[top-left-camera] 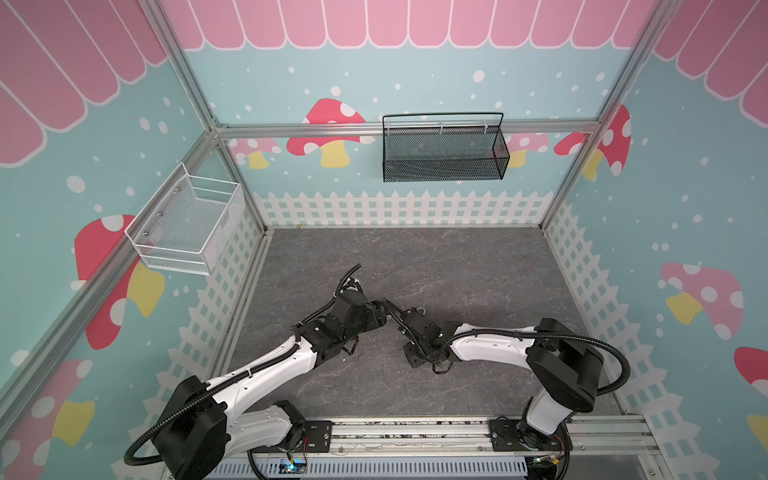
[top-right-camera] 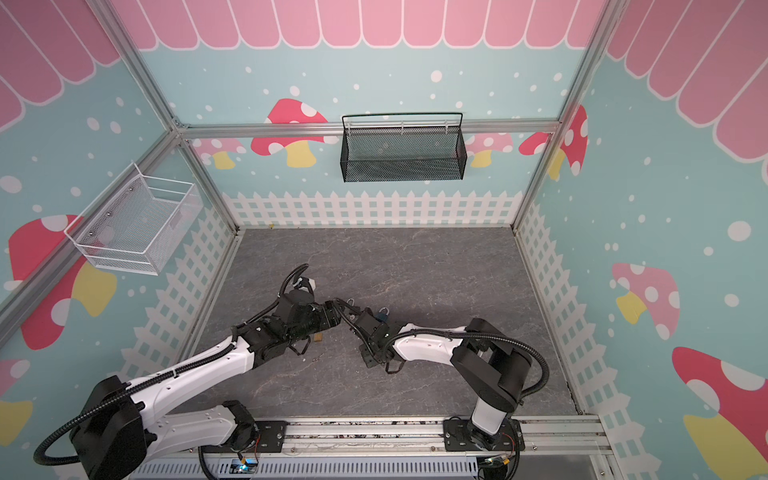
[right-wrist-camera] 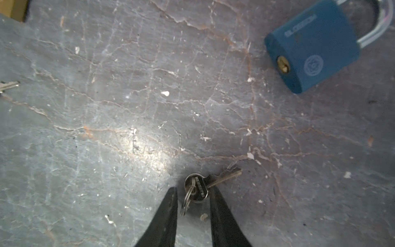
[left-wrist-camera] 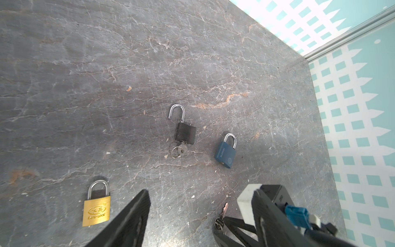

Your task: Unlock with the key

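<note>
A small silver key (right-wrist-camera: 199, 190) on a ring lies on the grey slate floor, its blade pointing toward a blue padlock (right-wrist-camera: 310, 47) with a shut shackle. My right gripper (right-wrist-camera: 193, 189) straddles the key's head; one finger touches it and a narrow gap remains on the other side. The left wrist view shows the same key (left-wrist-camera: 221, 218) beside the blue padlock (left-wrist-camera: 225, 153). My left gripper (left-wrist-camera: 201, 205) hovers open above the floor with nothing between its fingers. In a top view both grippers meet mid-floor next to the blue padlock (top-right-camera: 383, 313).
A black padlock (left-wrist-camera: 185, 133) lies with its shackle sprung open and a key in it. A brass padlock (left-wrist-camera: 96, 210) lies shut near my left finger. Another loose key (right-wrist-camera: 8, 85) shows at a frame edge. A black basket (top-left-camera: 444, 149) and a white basket (top-left-camera: 187, 224) hang on the walls.
</note>
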`<state>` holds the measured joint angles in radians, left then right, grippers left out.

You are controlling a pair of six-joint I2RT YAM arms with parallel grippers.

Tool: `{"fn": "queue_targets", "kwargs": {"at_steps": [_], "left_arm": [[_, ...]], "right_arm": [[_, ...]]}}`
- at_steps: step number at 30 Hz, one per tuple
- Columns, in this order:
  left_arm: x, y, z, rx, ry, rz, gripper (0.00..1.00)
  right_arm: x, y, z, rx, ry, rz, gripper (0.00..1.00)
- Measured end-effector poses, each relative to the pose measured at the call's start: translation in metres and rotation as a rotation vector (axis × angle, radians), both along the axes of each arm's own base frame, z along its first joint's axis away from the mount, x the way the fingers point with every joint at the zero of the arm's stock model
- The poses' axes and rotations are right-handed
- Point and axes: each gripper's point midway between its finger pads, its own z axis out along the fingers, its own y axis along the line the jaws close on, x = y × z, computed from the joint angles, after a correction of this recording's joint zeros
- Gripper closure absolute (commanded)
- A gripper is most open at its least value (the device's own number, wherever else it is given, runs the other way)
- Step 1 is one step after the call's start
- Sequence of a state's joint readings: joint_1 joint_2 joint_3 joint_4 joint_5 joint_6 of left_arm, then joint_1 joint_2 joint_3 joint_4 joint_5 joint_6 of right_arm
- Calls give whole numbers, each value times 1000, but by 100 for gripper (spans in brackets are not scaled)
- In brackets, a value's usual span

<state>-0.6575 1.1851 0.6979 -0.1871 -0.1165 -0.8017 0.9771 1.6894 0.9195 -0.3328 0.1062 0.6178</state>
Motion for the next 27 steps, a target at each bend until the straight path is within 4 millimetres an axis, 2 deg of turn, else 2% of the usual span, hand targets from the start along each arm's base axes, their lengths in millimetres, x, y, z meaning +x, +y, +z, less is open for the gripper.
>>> {"fn": "queue_targets", "kwargs": {"at_steps": [11, 17, 22, 27], "left_arm": [[3, 0, 1, -33, -3, 20, 25], [2, -1, 1, -81, 4, 33, 25], [-4, -3, 3, -142, 25, 39, 25], [-9, -9, 11, -252, 67, 59, 24]], "right_arm": [[2, -2, -1, -20, -16, 21, 91], [7, -6, 2, -51, -64, 54, 97], [11, -5, 20, -31, -131, 109, 100], [13, -1, 49, 32, -214, 173, 100]]}}
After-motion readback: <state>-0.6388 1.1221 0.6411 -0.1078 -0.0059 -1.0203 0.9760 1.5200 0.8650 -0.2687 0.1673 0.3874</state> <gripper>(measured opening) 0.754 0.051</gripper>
